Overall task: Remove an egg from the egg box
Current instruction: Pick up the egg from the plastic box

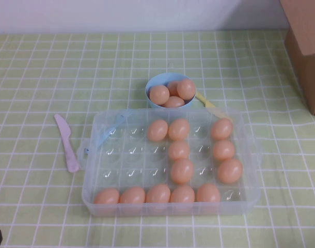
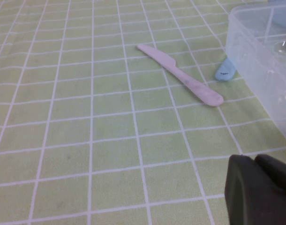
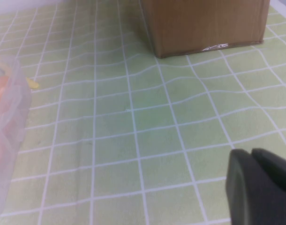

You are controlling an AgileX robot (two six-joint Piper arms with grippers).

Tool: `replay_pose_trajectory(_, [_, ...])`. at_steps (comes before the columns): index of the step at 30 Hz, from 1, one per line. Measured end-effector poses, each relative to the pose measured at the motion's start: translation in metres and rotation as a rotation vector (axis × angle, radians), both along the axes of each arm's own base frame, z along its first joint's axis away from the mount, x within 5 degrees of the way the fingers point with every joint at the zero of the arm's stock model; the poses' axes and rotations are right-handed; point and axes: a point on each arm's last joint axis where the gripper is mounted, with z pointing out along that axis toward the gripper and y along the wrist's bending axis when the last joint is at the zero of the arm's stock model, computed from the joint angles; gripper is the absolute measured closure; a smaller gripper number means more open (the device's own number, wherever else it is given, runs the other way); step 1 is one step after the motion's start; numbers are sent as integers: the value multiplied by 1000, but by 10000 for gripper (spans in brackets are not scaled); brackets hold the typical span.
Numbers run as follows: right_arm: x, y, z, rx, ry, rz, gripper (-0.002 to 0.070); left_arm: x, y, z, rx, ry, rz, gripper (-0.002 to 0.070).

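Note:
The clear plastic egg box (image 1: 95, 175) lies in the middle of the table with its lid off. It holds several peach-orange eggs, among them an egg (image 1: 182, 171) near the centre and a row along the near edge. The left cups behind that row are empty. My left gripper (image 2: 254, 160) is shut and empty, low over the cloth to the near left of the box, whose corner (image 2: 260, 61) shows in the left wrist view. My right gripper (image 3: 251, 153) is shut and empty, to the right of the box wall (image 3: 7, 131). Neither arm reaches over the box in the high view.
A small light-blue bowl (image 1: 153, 82) with four eggs stands just behind the box, a yellow utensil (image 1: 205, 99) beside it. A pink plastic knife (image 1: 67, 142) lies left of the box and shows in the left wrist view (image 2: 180, 75). A cardboard box (image 1: 307, 46) stands at the far right.

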Motion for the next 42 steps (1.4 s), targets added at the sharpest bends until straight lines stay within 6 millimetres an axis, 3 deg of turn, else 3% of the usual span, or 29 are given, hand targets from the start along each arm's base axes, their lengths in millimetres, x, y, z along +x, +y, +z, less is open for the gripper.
replay_pose_trajectory(26, [0, 1, 0, 20, -1, 2, 695, 0, 0, 0, 0, 2, 0, 678])
replay_pose_trajectory(29, [1, 4, 2, 145, -24, 9, 695, 0, 0, 0, 0, 2, 0, 678])
replay_pose_trajectory(36, [2, 20, 18, 916, -136, 28, 695, 0, 0, 0, 0, 2, 0, 678])
replay_pose_trajectory(38, [3, 20, 21, 987, -151, 25, 695, 0, 0, 0, 0, 2, 0, 678])
replay_pose_trajectory(42, [3, 19, 20, 973, -152, 23, 695, 0, 0, 0, 0, 2, 0, 678])
